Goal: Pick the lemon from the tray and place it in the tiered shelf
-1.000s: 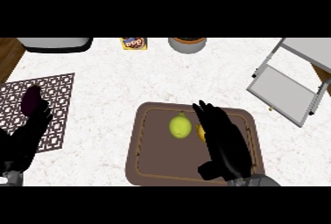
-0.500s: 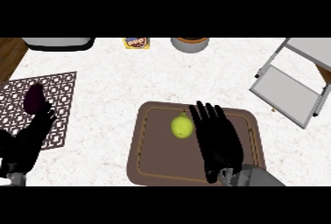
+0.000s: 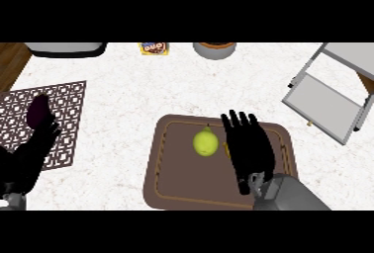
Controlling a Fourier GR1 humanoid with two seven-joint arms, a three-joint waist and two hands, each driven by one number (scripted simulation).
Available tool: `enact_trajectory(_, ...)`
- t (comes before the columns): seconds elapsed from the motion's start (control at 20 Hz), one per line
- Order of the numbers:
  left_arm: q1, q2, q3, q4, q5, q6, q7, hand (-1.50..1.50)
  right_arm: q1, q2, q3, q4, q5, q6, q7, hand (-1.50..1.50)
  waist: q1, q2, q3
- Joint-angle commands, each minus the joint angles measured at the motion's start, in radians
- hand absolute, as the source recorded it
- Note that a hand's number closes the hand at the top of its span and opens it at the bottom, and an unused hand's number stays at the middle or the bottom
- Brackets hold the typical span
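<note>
We see white speckled counter [image 3: 146,89], one brown tray [image 3: 175,188], one lemon [image 3: 206,142], one tiered shelf [image 3: 329,99]. Right hand [image 3: 248,148] flat, fingers straight, empty; left hand [image 3: 29,158] relaxed, empty.

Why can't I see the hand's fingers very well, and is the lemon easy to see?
In the head view, the right hand is all black, so its fingers blend into one dark shape over the brown tray. The lemon is bright yellow but mostly hidden behind it. The left hand is equally dark over the patterned mat.
</note>
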Motion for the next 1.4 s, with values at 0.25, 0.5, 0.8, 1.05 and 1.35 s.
enact_trajectory(0.25, 0.036, -0.036, 0.044, -0.016, -0.041, -0.038, -0.01, 0.0, 0.04, -0.027, -0.111, 0.069, 0.098, -0.012, -0.16, -1.5, 0.0, 0.0, 0.0)
enact_trajectory(0.5, 0.034, -0.05, 0.064, -0.087, -0.058, -0.028, 0.052, 0.0, 0.039, 0.036, -0.121, 0.169, 0.184, -0.088, -0.22, -1.5, 0.002, 0.0, 0.0)
enact_trajectory(0.8, 0.012, -0.07, 0.081, -0.037, -0.081, -0.058, 0.027, 0.0, -0.033, 0.085, -0.2, 0.326, 0.202, -0.102, -0.315, -1.5, 0.004, 0.001, 0.0)
enact_trajectory(1.05, -0.058, -0.054, 0.127, 0.025, -0.07, -0.111, 0.038, 0.0, 0.011, 0.096, -0.234, 0.304, 0.233, -0.097, -0.34, 1.5, -0.002, 0.001, 0.0)
enact_trajectory(1.35, -0.037, -0.087, 0.109, -0.038, -0.109, -0.086, 0.082, 0.0, 0.039, 0.09, -0.208, 0.419, 0.31, -0.21, -0.438, 1.5, 0.0, 0.001, 0.0)
